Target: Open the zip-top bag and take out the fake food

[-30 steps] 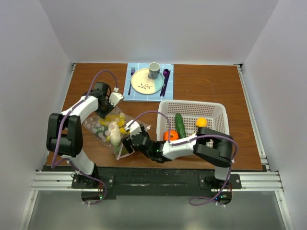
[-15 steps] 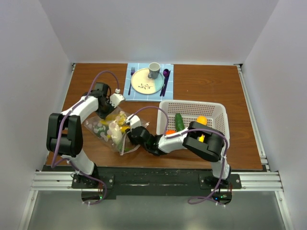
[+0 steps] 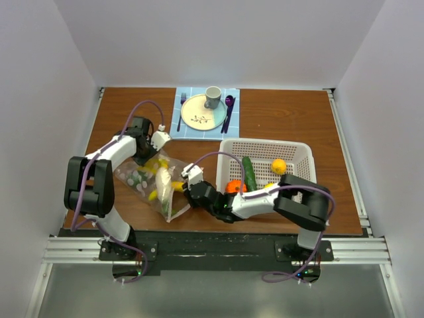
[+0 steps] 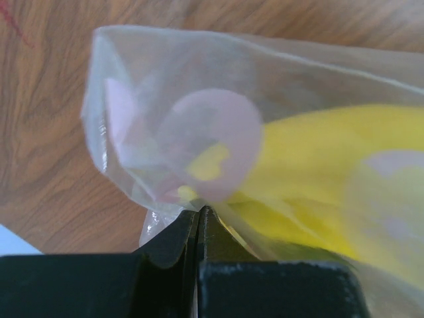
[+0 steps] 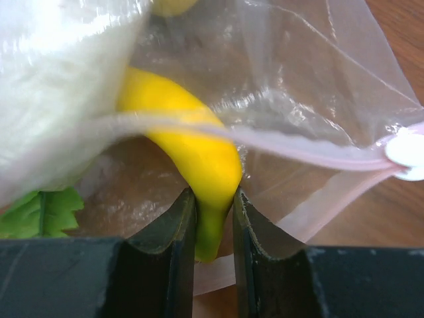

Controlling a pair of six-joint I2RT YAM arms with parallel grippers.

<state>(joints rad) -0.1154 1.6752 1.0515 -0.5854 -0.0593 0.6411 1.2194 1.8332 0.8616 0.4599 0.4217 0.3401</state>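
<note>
Walls: we see plain white panels (image 3: 218, 40) on three sides.
Furniture: we see a brown wooden surface (image 3: 285, 119).
Near edge: we see an aluminium rail (image 3: 358, 250), with grey floor (image 3: 218, 295) below.

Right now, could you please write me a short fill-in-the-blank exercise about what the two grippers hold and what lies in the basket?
1. The right gripper grips the tip of the yellow ____.
2. The left gripper is shut on a corner of the clear ____.
3. The green cucumber lies in the white ____.
Missing words: banana; zip-top bag; basket.
</note>
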